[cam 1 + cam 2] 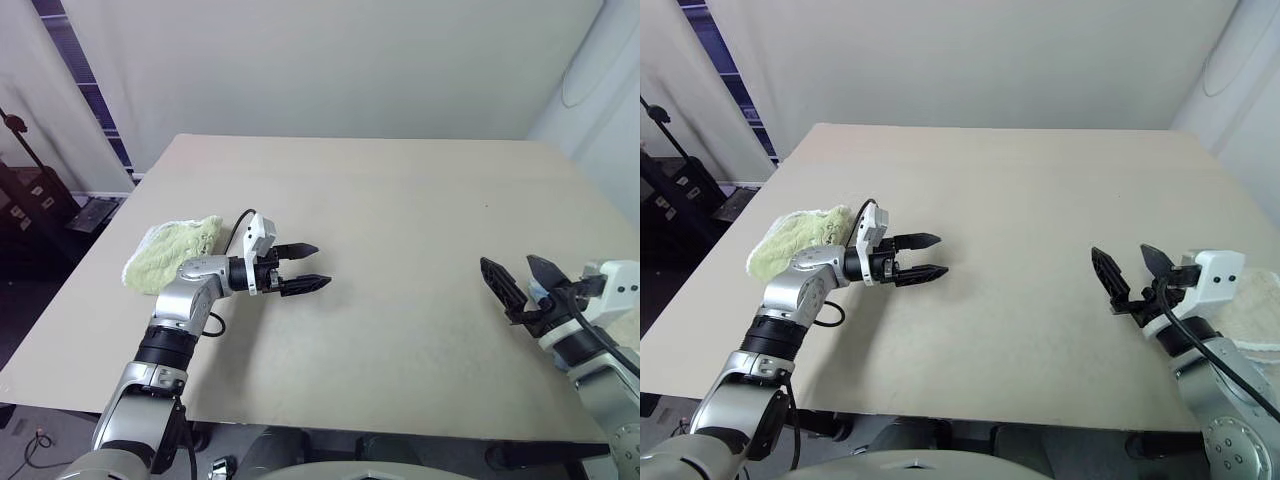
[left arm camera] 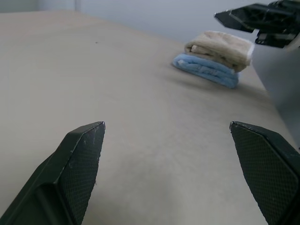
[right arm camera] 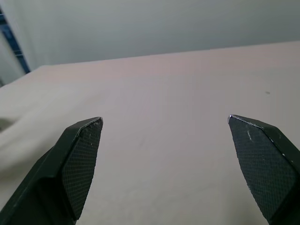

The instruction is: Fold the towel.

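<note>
Pale walls back a wide tan surface (image 1: pixel 400 200) whose middle lies bare. Near its left edge sits a folded light green towel (image 1: pixel 170 252); the left tool (image 1: pixel 305 267) hovers just beside it, fingers apart, pointing across. The right tool (image 1: pixel 1132 277), fingers apart, hovers near the right edge. At that edge the beige towel (image 2: pixel 220 47) lies folded atop a light blue towel (image 2: pixel 206 70).

You have a wide beige table (image 1: pixel 400 200), bare across its middle between the two sets of open jaws. A light green folded towel (image 1: pixel 170 252) lies on it just behind the left jaws, near the table's left edge. Beside the right jaws, at the right edge, a light blue folded towel (image 2: pixel 206 70) lies on the tabletop with the towel (image 2: pixel 220 46) stacked on top.
</note>
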### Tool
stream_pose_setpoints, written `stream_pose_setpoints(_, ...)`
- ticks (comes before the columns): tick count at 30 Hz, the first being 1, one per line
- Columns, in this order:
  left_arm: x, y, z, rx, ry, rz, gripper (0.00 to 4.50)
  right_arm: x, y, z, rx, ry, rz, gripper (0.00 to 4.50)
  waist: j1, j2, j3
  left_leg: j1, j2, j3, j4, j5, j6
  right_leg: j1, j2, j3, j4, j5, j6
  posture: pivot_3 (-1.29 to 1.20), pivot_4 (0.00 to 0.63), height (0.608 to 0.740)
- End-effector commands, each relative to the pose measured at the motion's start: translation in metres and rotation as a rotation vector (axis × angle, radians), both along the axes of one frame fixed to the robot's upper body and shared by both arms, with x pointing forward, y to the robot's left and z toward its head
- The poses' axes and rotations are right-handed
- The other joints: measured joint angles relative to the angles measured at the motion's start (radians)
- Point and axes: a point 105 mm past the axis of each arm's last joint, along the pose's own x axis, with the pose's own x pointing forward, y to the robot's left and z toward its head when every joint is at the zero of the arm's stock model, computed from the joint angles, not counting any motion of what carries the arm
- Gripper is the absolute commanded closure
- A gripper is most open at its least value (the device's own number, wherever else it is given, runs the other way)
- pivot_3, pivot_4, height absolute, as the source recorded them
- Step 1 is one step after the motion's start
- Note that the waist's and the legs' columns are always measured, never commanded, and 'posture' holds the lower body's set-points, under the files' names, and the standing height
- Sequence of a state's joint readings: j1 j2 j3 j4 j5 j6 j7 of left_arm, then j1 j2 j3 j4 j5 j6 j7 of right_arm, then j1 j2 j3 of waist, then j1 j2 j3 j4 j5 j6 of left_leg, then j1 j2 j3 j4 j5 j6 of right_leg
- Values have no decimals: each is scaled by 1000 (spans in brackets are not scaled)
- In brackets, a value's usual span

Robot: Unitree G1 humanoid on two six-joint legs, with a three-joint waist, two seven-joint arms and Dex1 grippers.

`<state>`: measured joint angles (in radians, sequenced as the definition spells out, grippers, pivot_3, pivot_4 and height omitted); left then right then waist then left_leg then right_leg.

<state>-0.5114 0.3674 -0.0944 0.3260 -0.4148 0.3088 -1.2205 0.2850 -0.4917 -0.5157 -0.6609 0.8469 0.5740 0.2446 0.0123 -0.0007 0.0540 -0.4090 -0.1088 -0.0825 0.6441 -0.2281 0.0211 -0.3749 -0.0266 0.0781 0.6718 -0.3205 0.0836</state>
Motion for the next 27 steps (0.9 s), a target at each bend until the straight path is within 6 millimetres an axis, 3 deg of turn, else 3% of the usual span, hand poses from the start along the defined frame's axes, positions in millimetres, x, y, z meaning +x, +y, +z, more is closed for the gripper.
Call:
stream_pose_setpoints(1, 10, 14, 19, -46, -45, 62, 0, 5, 7, 16, -31, -62, 44, 30, -1, 0, 0, 0, 0, 0, 0, 0, 1, 0, 0, 0, -1, 0, 0, 0, 0, 731)
stream_pose_setpoints(9, 16, 55, 21, -22, -20, 159, 0, 15, 15, 4, -7, -24, 92, 30, 2, 0, 0, 0, 0, -1, -4, 1, 3, -1, 0, -2, -3, 0, 1, 0, 0, 731)
stream_pose_setpoints(13, 19, 56, 25, -30, -37, 188, 0, 20, 14, -5, 3, -1, 106, 30, 2, 0, 0, 0, 0, -1, -3, 1, 2, -1, 0, -2, -5, 1, 1, 0, 0, 731)
stream_pose_setpoints(27, 15, 54, 28, -29, -58, 204, 0, 37, 16, -2, 47, -59, 132, 30, 1, 0, 0, 0, 0, -1, -6, 1, 2, -1, 0, -2, -6, 4, 4, 0, 0, 731)
